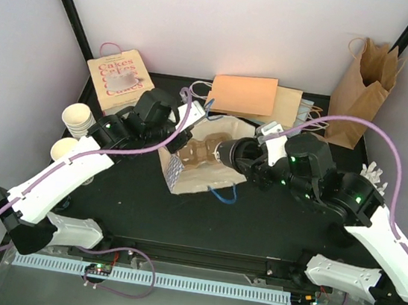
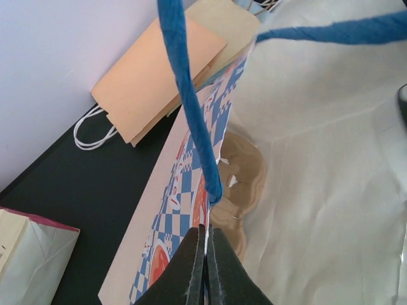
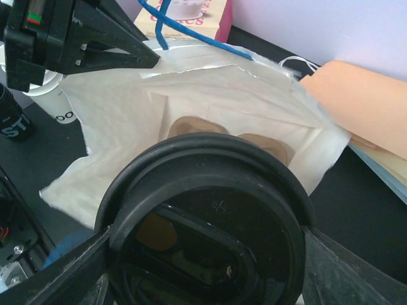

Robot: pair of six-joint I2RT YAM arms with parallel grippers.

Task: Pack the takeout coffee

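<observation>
Black-lidded coffee poised at the bag's mouth, rim pinched open.
The right gripper (image 3: pixel 203 270), jaws wide and clamped round the black lid (image 3: pixel 213 210), hangs at the white bag (image 3: pixel 127 114). Entering tilted, it may miss the cardboard carrier (image 3: pixel 197 127) or spill. The left gripper (image 2: pixel 205 254), jaws together on the bag's rim, could slip and let the mouth collapse. Beyond, a pink-handled bag (image 1: pixel 119 80) reads "Cakes". The checked print (image 2: pixel 191 184) is unreadable.
</observation>
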